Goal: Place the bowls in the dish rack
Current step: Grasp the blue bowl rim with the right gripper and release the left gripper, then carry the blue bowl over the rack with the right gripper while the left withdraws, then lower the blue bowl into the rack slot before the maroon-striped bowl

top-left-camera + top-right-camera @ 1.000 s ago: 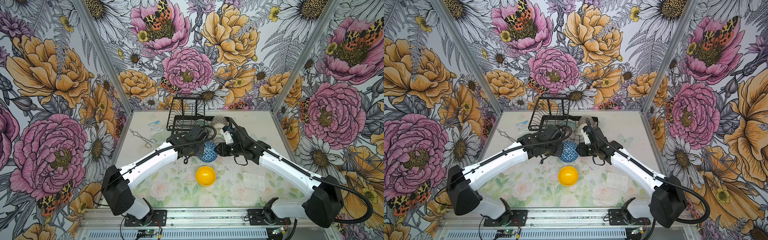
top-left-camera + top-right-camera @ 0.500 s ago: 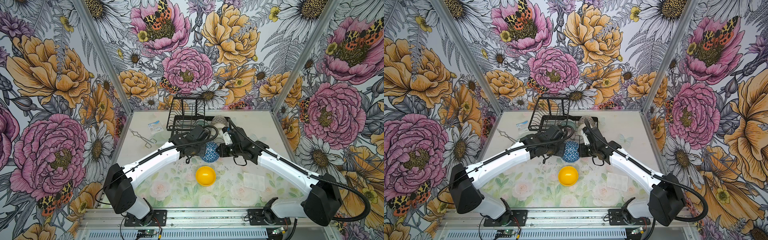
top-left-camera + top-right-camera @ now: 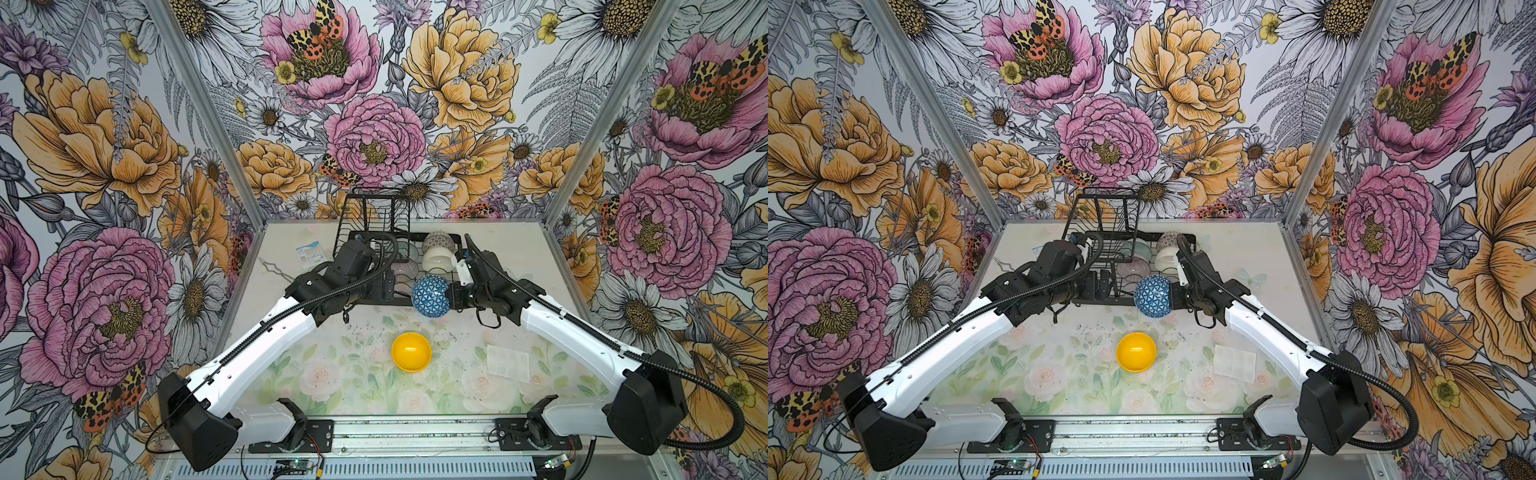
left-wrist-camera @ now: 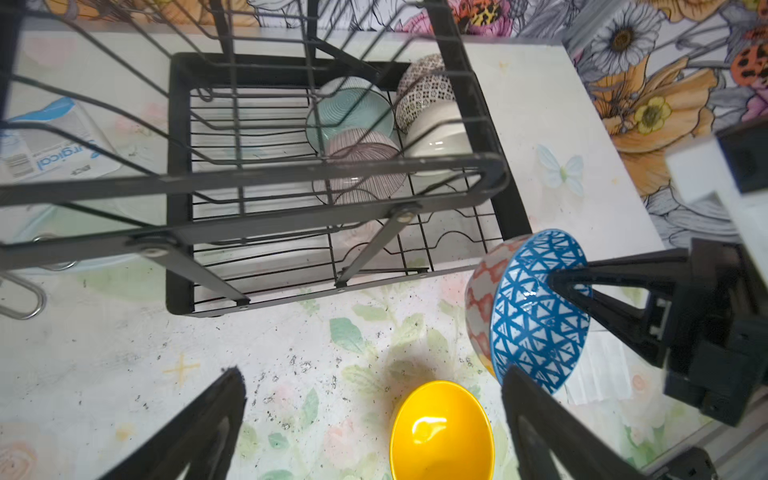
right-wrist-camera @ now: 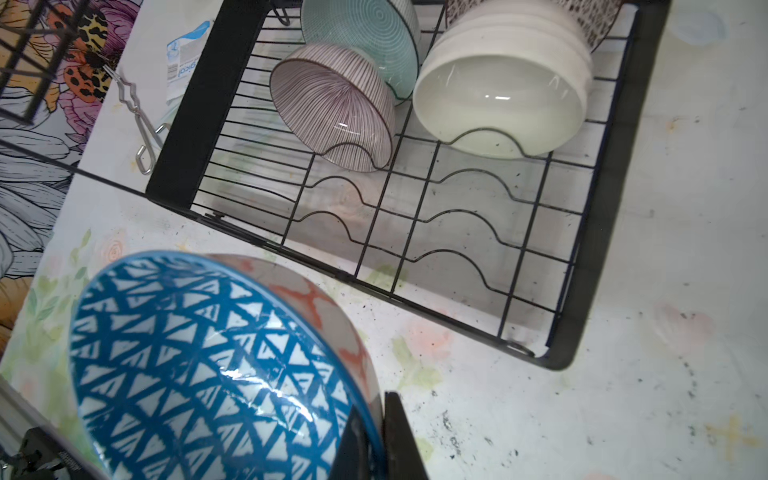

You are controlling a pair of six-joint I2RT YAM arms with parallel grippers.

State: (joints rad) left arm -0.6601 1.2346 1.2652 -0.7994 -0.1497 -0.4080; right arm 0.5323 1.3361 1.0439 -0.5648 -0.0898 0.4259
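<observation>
The blue bowl with white triangles (image 3: 431, 296) (image 3: 1152, 296) hangs on edge just in front of the dish rack (image 3: 368, 208) (image 4: 178, 166). My right gripper (image 3: 451, 297) (image 5: 374, 405) is shut on its rim (image 5: 208, 365). My left gripper (image 3: 388, 286) (image 4: 372, 374) stands open beside it, holding nothing. The yellow bowl (image 3: 411, 351) (image 4: 440, 432) sits upright on the table nearer the front. In the rack lean the teal bowl (image 4: 349, 110), the pink lined bowl (image 4: 361, 162), the black-and-white bowl (image 4: 424, 89) and the cream-white bowl (image 4: 436, 133).
A blue-and-white packet (image 3: 311, 252) and metal wire tongs (image 3: 274, 268) lie left of the rack. A white pad (image 3: 508, 362) lies on the table at the right. The rack's front slots (image 5: 457, 216) hold nothing.
The left gripper has opened and let go of the blue bowl. The right gripper has shut on its rim, and the bowl has shifted slightly to the right.
</observation>
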